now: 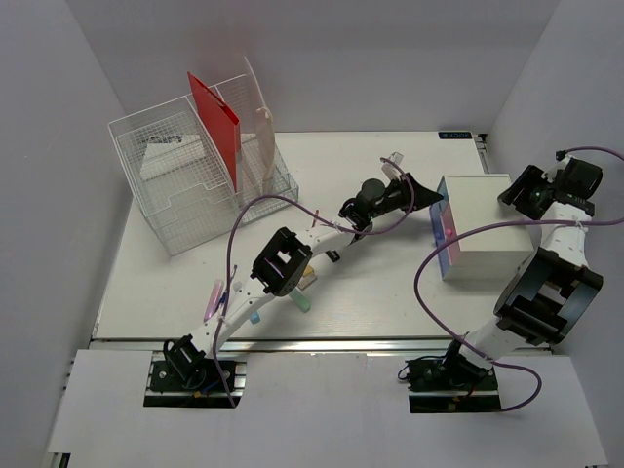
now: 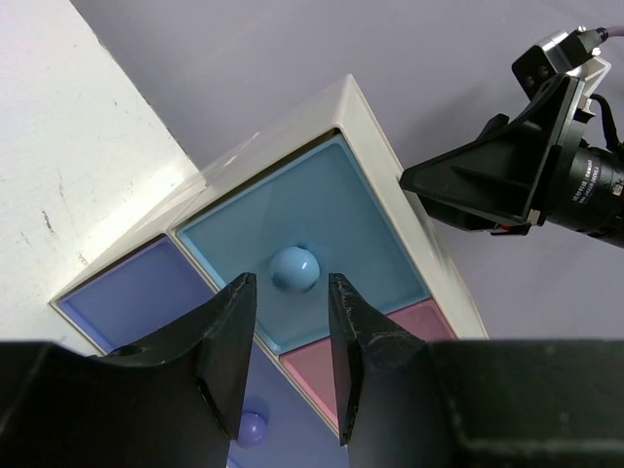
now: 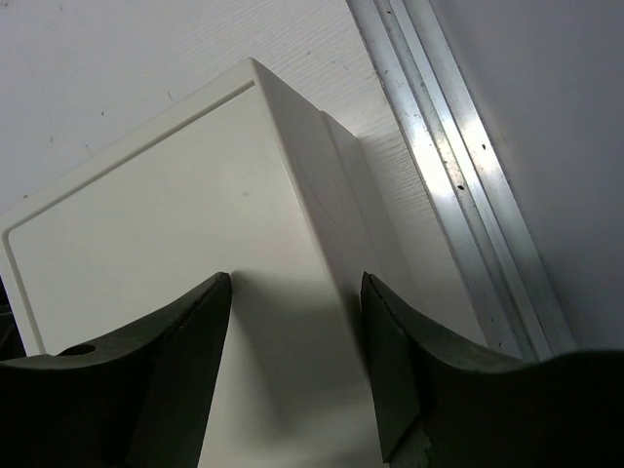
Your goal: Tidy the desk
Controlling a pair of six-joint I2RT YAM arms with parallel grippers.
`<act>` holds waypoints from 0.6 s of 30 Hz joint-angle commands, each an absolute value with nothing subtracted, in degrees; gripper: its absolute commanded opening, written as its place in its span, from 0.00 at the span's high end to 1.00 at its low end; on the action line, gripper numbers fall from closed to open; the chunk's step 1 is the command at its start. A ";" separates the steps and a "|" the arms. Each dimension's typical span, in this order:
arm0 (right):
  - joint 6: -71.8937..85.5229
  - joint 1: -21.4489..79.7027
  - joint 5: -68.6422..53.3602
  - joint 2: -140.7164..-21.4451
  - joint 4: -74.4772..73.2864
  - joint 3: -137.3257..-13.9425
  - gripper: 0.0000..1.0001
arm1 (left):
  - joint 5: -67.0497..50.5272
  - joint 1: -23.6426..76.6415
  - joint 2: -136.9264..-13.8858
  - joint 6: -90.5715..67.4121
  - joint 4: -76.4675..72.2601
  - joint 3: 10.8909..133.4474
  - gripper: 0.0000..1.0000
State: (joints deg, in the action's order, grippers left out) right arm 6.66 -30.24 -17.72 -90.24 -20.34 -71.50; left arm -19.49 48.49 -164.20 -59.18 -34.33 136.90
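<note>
The white desk [image 1: 166,292] carries a small white drawer box [image 1: 483,234] at its right side. My left gripper [image 1: 427,195] faces the box's front. In the left wrist view that left gripper [image 2: 291,285] is open, its fingertips just short of the round knob [image 2: 294,269] of the light-blue drawer [image 2: 322,210], one on each side. Purple [image 2: 136,292] and pink [image 2: 317,369] drawers sit beside it. My right gripper [image 1: 522,190] is at the box's back right corner. In its wrist view the right gripper [image 3: 292,283] is open and straddles the box's top edge [image 3: 292,195].
A wire-mesh file organizer [image 1: 185,185] with a red folder [image 1: 214,122] stands at the back left. Small items lie under the left arm: a purple pen [image 1: 213,300], a pale green piece [image 1: 302,303] and a light-blue piece [image 1: 255,317]. A silver rail [image 1: 331,344] edges the front.
</note>
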 commanded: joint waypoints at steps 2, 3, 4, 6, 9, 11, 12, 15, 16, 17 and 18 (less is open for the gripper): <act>7.03 -29.27 -17.93 -90.00 -24.96 -68.73 0.41 | -18.02 48.60 -163.21 -59.15 -35.59 137.99 0.55; 7.03 -29.27 -18.02 -89.83 -24.87 -68.56 0.41 | -17.84 48.60 -163.39 -59.32 -36.12 138.16 0.55; 6.94 -29.27 -17.84 -89.74 -25.05 -68.64 0.41 | -17.75 48.52 -163.65 -59.85 -36.73 138.34 0.55; 6.77 -29.27 -17.75 -89.56 -25.05 -68.64 0.41 | -17.84 48.60 -163.74 -60.38 -38.14 138.34 0.55; 6.59 -29.27 -17.75 -89.65 -25.31 -68.73 0.42 | -17.49 48.52 -163.48 -59.86 -38.58 138.43 0.55; 6.42 -29.27 -17.84 -89.65 -25.23 -68.47 0.42 | -17.06 48.43 -163.48 -59.59 -38.85 138.60 0.55; 6.33 -29.27 -17.67 -89.56 -25.22 -68.47 0.43 | -16.96 48.51 -163.48 -59.59 -38.93 138.69 0.55; 6.33 -29.18 -17.49 -89.30 -25.31 -68.47 0.43 | -16.61 48.43 -163.92 -59.68 -38.85 139.22 0.56; 6.33 -29.18 -17.40 -89.30 -25.49 -68.38 0.42 | -16.61 48.51 -164.00 -59.76 -38.76 139.13 0.57; 6.33 -29.18 -17.40 -89.21 -25.58 -68.55 0.43 | -16.70 48.52 -164.18 -59.85 -38.76 139.13 0.57; 6.33 -29.18 -17.23 -89.30 -25.66 -68.64 0.42 | -17.05 48.60 -164.27 -60.20 -38.76 139.13 0.57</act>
State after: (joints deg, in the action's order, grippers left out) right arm 7.16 -30.22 -17.98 -89.58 -19.53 -70.59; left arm -17.30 48.49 -164.57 -59.88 -37.54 136.99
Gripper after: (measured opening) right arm 0.580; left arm 0.434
